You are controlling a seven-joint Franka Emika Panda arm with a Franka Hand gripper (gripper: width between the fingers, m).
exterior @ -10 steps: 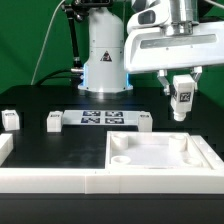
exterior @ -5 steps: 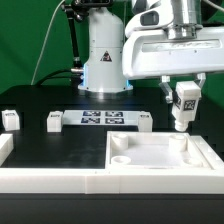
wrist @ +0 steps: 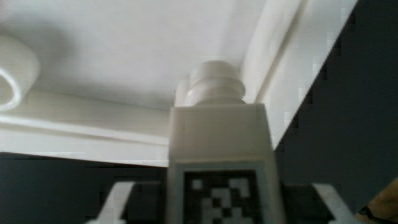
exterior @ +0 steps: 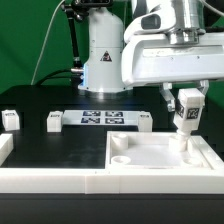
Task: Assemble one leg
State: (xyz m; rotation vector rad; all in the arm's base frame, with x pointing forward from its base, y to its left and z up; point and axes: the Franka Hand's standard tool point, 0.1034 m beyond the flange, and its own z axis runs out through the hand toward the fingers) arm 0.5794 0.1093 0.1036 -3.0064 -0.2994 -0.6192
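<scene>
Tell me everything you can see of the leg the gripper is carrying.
The leg is a small white cuboid peg, plastic by its look, with a black-and-white square tag on one side and a narrower rounded tip at its lower end. It hangs upright, clamped near its top in the gripper, over the near right corner of the white square plate at the exterior view's right. Whether the tip touches the plate cannot be told.
</scene>
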